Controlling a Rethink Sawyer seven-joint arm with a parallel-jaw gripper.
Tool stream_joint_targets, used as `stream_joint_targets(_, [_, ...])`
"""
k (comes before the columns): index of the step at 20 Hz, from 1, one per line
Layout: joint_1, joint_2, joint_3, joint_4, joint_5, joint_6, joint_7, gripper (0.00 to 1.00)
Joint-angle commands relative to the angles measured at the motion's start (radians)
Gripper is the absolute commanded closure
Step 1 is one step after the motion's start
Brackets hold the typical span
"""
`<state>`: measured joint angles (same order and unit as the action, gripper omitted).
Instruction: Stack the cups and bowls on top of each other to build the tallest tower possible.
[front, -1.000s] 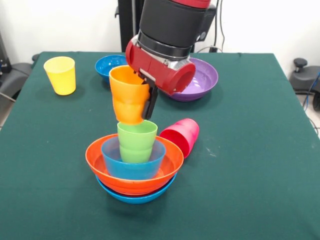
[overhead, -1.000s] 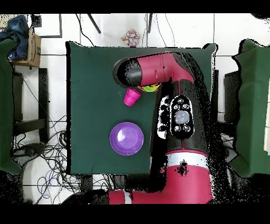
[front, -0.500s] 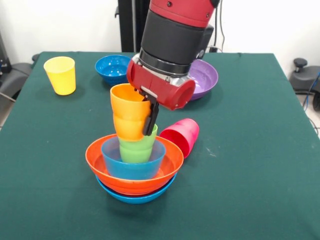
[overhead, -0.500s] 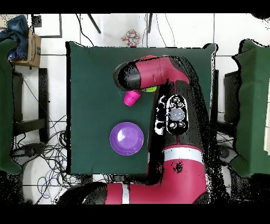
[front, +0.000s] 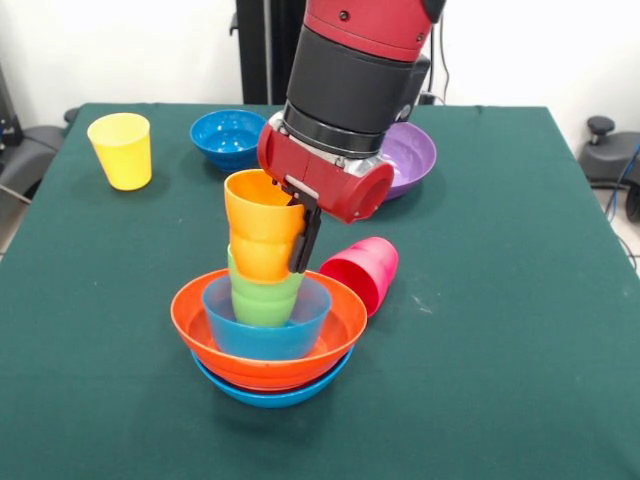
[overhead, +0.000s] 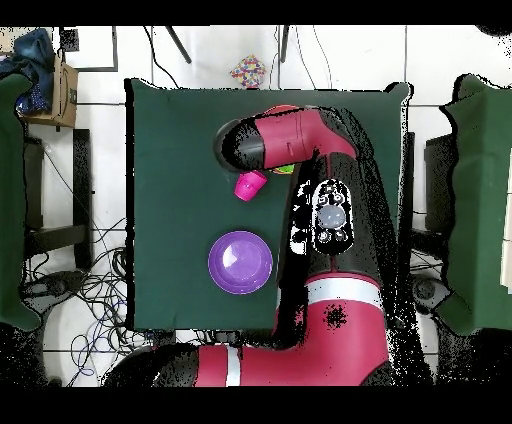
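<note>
On the green table (front: 520, 300), the tool (front: 296, 225) grips the orange cup (front: 262, 225), hiding its far finger.

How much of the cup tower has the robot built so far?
Done: large light-blue plastic bowl, large orange bowl, small light-blue bowl and light green cup are nested. In hand: the tool grips the orange cup, in front of the green one. Left: yellow cup, tipped pink cup, dark-blue bowl, purple bowl.

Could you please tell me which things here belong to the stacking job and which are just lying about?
Job: orange cup in the gripper, green cup, bowl stack, pink cup, yellow cup, blue bowl, purple bowl.
Lying about: floor cables, cardboard box.
</note>
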<state>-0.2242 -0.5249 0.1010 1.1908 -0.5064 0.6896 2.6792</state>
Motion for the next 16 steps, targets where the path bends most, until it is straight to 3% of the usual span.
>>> stream_joint_targets(1, [-0.008, 0.007, 0.052, 0.081, -0.003, 0.07, -0.167, 1.0])
stream_joint_targets(7, [-0.023, 0.006, 0.061, 0.064, 0.0, 0.053, -0.179, 1.0])
stream_joint_targets(12, [-0.029, -0.02, 0.068, 0.053, 0.022, 0.139, -0.219, 1.0])
stream_joint_targets(16, [-0.027, -0.029, 0.067, 0.064, 0.033, 0.147, -0.202, 1.0])
